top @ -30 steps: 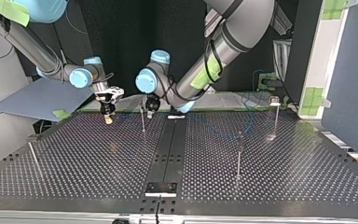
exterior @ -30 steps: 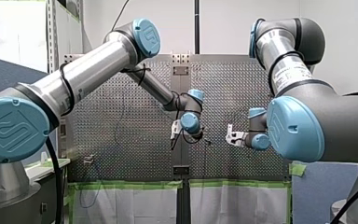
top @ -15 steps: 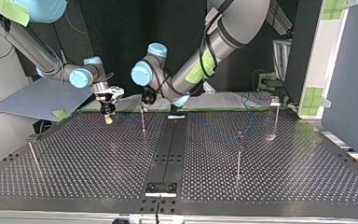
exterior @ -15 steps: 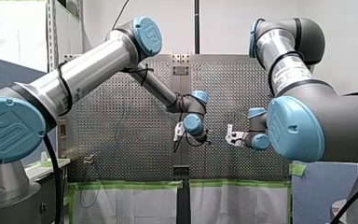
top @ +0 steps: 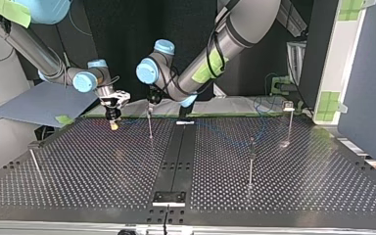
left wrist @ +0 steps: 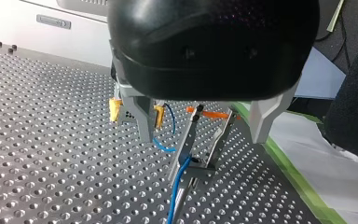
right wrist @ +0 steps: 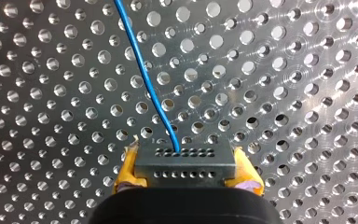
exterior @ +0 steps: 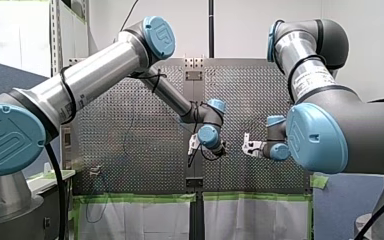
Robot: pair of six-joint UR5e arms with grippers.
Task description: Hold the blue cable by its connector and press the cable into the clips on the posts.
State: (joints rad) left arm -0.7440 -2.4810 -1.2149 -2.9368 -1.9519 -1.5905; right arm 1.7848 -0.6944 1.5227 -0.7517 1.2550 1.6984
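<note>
Beside my right end effector [exterior: 248, 145], front view: my left end effector [exterior: 194, 145] has edged closer over the last second.
Top view: it now hangs directly above the post [top: 150, 126] next to my right end effector, so clipping probably comes next.
Left wrist view: fingers [left wrist: 144, 119] spread, holding nothing, straddling the clip [left wrist: 193, 163]. The blue cable [left wrist: 175, 196] meets the clip; can't tell whether it's seated.
Right wrist view: yellow pads [right wrist: 128, 170] clamped on the grey connector [right wrist: 185, 161]. The thin cable leads ahead over the tabletop [right wrist: 284, 93].
</note>
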